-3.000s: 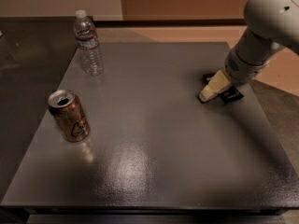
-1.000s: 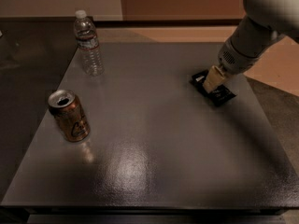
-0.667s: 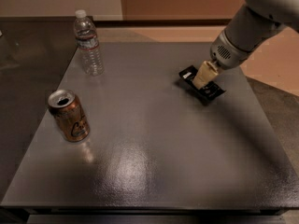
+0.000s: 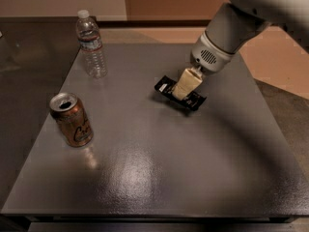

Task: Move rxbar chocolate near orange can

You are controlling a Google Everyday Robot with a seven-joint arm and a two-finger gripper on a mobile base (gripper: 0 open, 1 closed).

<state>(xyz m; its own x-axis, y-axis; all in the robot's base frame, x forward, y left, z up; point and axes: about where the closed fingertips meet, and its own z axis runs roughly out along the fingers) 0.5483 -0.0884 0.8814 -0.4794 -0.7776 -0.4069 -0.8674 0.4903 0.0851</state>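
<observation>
Rxbar chocolate (image 4: 166, 87), one, pinched by the claw (image 4: 182, 91) right of table (image 4: 217, 168) centre; one orange can (image 4: 71, 121), one water bottle (image 4: 91, 45) far left

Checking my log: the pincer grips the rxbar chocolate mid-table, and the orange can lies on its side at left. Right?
Not quite. The camera view shows the orange can standing upright at left. The pincer does grip the rxbar chocolate mid-table.
</observation>
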